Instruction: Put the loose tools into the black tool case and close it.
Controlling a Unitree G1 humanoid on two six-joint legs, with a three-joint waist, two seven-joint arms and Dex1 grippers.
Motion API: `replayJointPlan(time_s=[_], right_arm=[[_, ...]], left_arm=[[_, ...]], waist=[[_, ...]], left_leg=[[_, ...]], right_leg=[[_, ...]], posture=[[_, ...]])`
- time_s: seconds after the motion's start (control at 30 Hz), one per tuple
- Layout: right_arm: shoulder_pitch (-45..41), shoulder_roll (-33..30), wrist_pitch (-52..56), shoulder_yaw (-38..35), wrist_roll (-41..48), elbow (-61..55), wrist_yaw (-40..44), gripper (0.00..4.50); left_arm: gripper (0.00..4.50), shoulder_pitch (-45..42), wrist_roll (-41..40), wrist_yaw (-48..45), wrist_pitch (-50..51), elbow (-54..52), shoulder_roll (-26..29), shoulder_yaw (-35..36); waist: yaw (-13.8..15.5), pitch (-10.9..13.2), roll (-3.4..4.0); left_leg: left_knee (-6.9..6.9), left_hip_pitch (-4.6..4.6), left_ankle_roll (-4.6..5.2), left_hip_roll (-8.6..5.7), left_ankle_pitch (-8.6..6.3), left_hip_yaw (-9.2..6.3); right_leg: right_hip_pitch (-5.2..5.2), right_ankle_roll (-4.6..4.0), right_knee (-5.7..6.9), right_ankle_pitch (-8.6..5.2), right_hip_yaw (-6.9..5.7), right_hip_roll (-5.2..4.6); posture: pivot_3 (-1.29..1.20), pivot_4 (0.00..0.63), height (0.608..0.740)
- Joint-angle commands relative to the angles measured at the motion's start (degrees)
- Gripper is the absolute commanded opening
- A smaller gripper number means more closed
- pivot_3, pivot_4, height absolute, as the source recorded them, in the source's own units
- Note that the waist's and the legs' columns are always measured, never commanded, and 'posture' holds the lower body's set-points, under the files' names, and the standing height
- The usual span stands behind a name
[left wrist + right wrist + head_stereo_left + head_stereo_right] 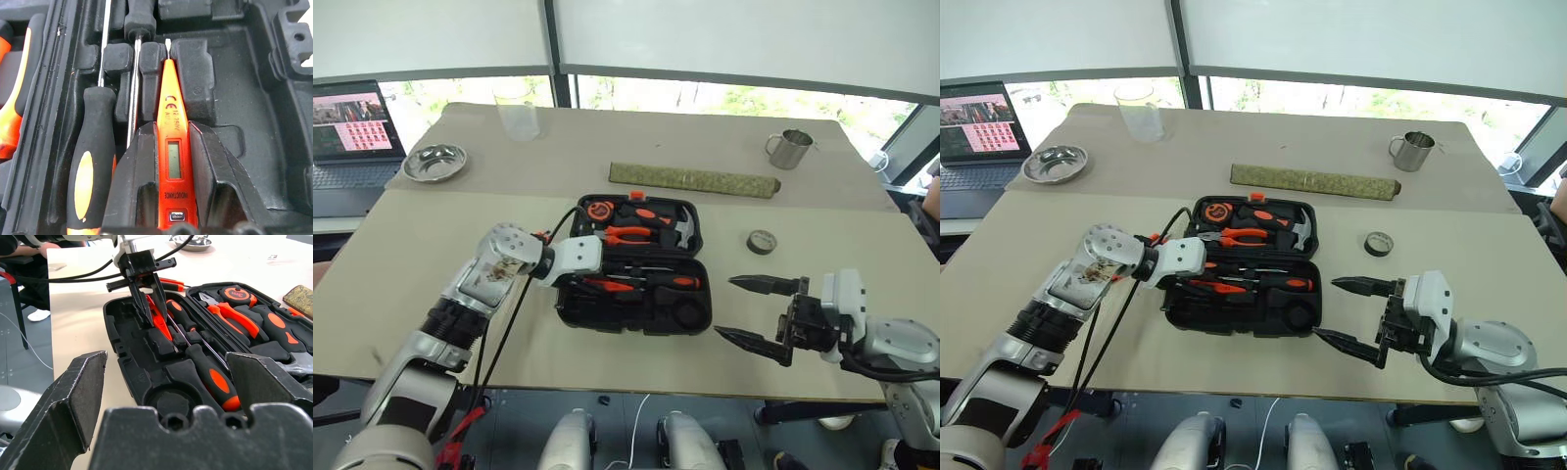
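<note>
Mug, olive bar, steel dish beyond open case.

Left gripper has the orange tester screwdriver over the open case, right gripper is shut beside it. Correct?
Not quite: the right gripper is open, its fingers spread wide, as the left eye view shows. The rest holds: the left gripper is shut on the orange tester screwdriver over the open black tool case.

An all-orange tester screwdriver with a grey window is clamped between the black fingers of the left gripper. Beside it, black-and-orange-handled screwdrivers are seen in the black tool case.
</note>
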Motion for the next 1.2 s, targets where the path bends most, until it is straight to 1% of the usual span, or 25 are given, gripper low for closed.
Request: replayJointPlan(time_s=[0.03,0.13,0.2,0.23,0.3,0.33,0.37,0.47,0.6,0.63,0.7,0.73,0.77,0.83,0.93,0.97,1.1,1.2], right_arm=[[-1.1,0.3,0.4,-0.4,1.1,-1.8,-0.5,4.5],[-1.7,0.6,0.6,-0.1,0.9,-1.5,-0.4,4.5],[-1.8,0.9,0.5,-0.1,1.0,-1.4,-0.2,4.5],[-1.7,1.0,0.5,-0.1,1.1,-1.4,-0.1,4.5],[-1.5,1.2,0.5,-0.1,1.3,-1.4,0.3,4.5],[-1.2,1.3,0.5,-0.1,1.5,-1.5,0.5,4.5],[-1.0,1.4,0.7,-0.1,1.9,-1.7,0.8,4.5],[-0.3,1.3,2.2,-0.5,3.7,-2.3,0.9,4.5],[-0.1,0.9,3.5,-0.3,4.3,-2.8,1.3,4.5],[-0.3,0.9,3.7,-0.3,4.3,-2.8,1.3,4.5],[-1.4,1.2,3.9,0.1,4.2,-2.5,1.1,4.5],[-1.7,1.2,3.9,0.3,4.1,-2.4,1.1,4.5],[-2.3,1.6,4.0,0.5,4.1,-2.3,0.8,4.5],[-2.8,2.1,3.8,0.8,3.8,-2.1,0.5,4.5],[-2.9,2.4,3.8,0.9,3.6,-2.2,0.4,4.5],[-3.1,2.4,3.9,1.0,3.6,-2.2,0.3,4.5],[-2.9,2.5,4.2,0.8,3.9,-2.8,-0.5,4.5],[-2.5,2.5,4.2,0.6,4.1,-3.2,-0.8,4.5]], left_arm=[[0.45,0.2,2.2,0.7,3.1,-0.4,0.3,-1.5],[0.45,1.4,-1.1,0.0,6.2,-2.2,-1.1,-0.1],[1.46,2.0,-2.0,0.8,4.9,-3.0,-1.6,1.1],[1.61,2.2,-2.3,1.5,3.7,-3.2,-1.9,1.8],[2.41,2.1,-2.5,2.7,-0.2,-3.7,-2.3,3.1],[2.67,2.2,-3.3,3.4,-0.6,-4.4,-2.7,4.1],[3.03,2.2,-4.5,3.5,-0.6,-5.3,-3.0,5.1],[3.03,3.1,-9.6,4.2,-0.1,-7.7,-3.9,9.4],[3.03,5.0,-11.0,4.6,-3.9,-6.1,-3.3,11.7],[3.03,5.4,-12.0,4.8,-4.3,-5.1,-3.8,12.5],[2.52,6.0,-14.2,5.2,-3.5,-1.5,-5.4,14.2],[2.42,6.1,-15.0,5.1,-3.5,-0.4,-5.9,14.6],[1.96,6.8,-15.4,3.8,-5.0,1.2,-6.2,14.4],[1.22,7.7,-14.2,3.4,-7.5,3.7,-6.7,13.3],[0.11,8.1,-12.7,4.8,-9.8,6.6,-7.7,12.6],[0.02,8.0,-12.5,5.0,-10.3,7.2,-7.9,12.4],[0.02,9.2,-10.3,6.2,-13.6,9.4,-8.4,11.0],[0.02,9.7,-9.7,6.4,-13.9,10.1,-8.7,10.4]], waist=[[0.0,0.0,0.0],[-0.1,0.0,0.01],[0.0,0.0,0.01],[0.0,0.0,0.01],[0.1,0.0,0.01],[0.3,0.0,0.01],[0.5,0.0,0.0],[0.6,0.0,0.0],[0.3,0.0,0.01],[0.2,0.0,0.01],[0.2,0.0,0.01],[0.2,0.0,0.01],[0.1,0.0,0.01],[0.1,0.0,0.01],[0.2,0.0,0.01],[0.3,0.0,0.01],[0.4,0.0,0.01],[0.4,0.0,0.02]], left_leg=[[0.0,0.03,0.0,0.0,0.0,0.0],[0.0,0.11,0.0,0.0,0.0,0.0],[0.0,0.1,0.0,0.0,0.0,0.01],[0.0,0.09,0.0,0.0,0.0,0.0],[0.0,0.05,0.0,-0.01,0.0,-0.04],[0.0,0.05,0.0,-0.02,0.0,-0.05],[0.0,0.05,0.0,-0.05,0.0,-0.04],[0.12,-0.08,0.01,-0.03,0.0,-0.09],[0.12,-0.05,0.02,-0.02,0.0,-0.16],[0.12,-0.04,0.02,-0.02,0.0,-0.16],[0.12,-0.03,0.02,-0.02,0.0,-0.17],[0.12,-0.03,0.02,-0.02,0.0,-0.19],[0.12,-0.03,0.02,-0.03,0.0,-0.2],[0.13,-0.02,0.02,-0.03,0.0,-0.2],[0.13,-0.06,0.02,-0.04,0.0,-0.17],[0.13,-0.08,0.02,-0.05,0.0,-0.17],[0.16,-0.07,0.02,-0.06,0.0,-0.15],[0.16,-0.05,0.02,-0.05,0.0,-0.17]], right_leg=[[0.02,0.0,0.01,0.0,0.0,0.0],[0.08,0.0,0.01,0.0,0.01,0.0],[0.08,0.01,0.02,-0.01,0.01,-0.01],[0.08,0.02,0.01,-0.01,0.0,-0.01],[0.05,0.02,0.01,-0.01,-0.01,-0.02],[0.06,0.02,0.0,-0.01,-0.01,-0.03],[0.06,0.02,0.02,-0.01,-0.01,-0.08],[0.01,0.04,0.02,0.01,-0.05,-0.08],[0.01,0.03,0.04,0.01,-0.04,-0.06],[0.01,0.03,0.04,0.01,-0.03,-0.05],[0.02,0.03,0.05,0.01,-0.03,-0.05],[0.02,0.03,0.07,0.01,-0.04,-0.05],[0.02,0.03,0.07,0.01,-0.04,-0.05],[0.02,0.03,0.07,0.01,-0.04,-0.05],[0.02,0.03,0.05,0.01,-0.06,-0.05],[0.01,0.03,0.05,0.01,-0.07,-0.07],[0.03,0.05,0.06,0.02,-0.06,-0.09],[0.04,0.05,0.06,0.03,-0.06,-0.08]], posture=[[0.0,0.15,0.74],[0.0,0.15,0.74],[0.0,0.15,0.74],[0.0,0.15,0.74],[0.0,0.15,0.74],[0.0,0.15,0.74],[0.0,0.15,0.74],[0.0,0.15,0.74],[0.0,0.15,0.74],[0.0,0.15,0.74],[0.0,0.15,0.74],[0.0,0.15,0.74],[0.0,0.15,0.74],[0.0,0.15,0.74],[0.0,0.15,0.74],[0.0,0.15,0.74],[0.0,0.15,0.74],[0.0,0.15,0.74]])
